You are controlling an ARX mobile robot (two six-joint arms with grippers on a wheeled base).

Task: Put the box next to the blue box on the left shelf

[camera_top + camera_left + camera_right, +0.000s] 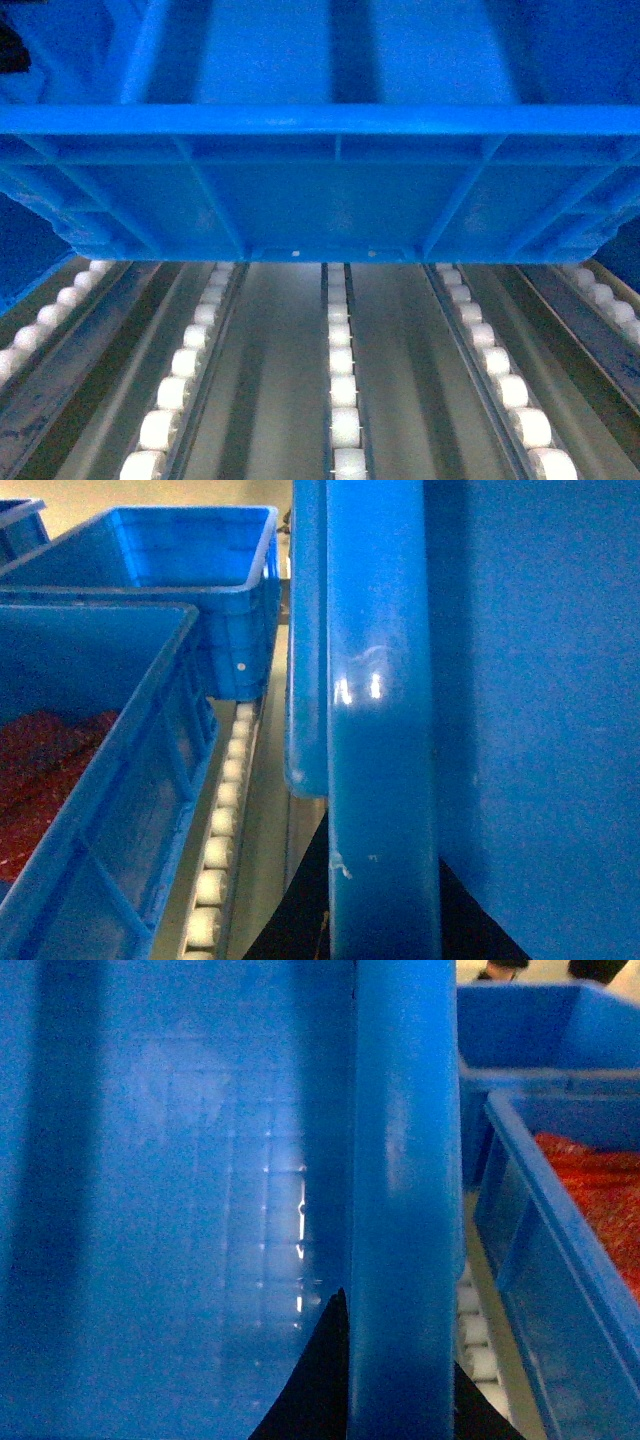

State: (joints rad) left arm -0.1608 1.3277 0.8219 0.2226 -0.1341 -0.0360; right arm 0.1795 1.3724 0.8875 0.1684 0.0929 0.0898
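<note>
The box (pixel 320 190), a large bright-blue ribbed crate, fills the upper head view above the left shelf (pixel 343 400) of grey rails with white rollers. I cannot tell whether its bottom rests on the rollers. In the left wrist view my left gripper (pixel 385 920) is shut on the box's thick rim (pixel 380 680), a black finger (pixel 300 915) on each side. In the right wrist view my right gripper (pixel 400 1405) is shut on the opposite rim (pixel 400 1160), its dark fingers (pixel 315 1380) straddling it. A blue box (pixel 90 780) holding red material stands just left of the carried box.
Behind that left neighbour stands an empty blue crate (pixel 190 580). To the right another blue crate (pixel 560 1250) with orange-red contents sits on a roller lane (pixel 480 1340), and one more blue crate (pixel 520 1030) stands behind it. Roller lanes (pixel 180 380) run forward under the box.
</note>
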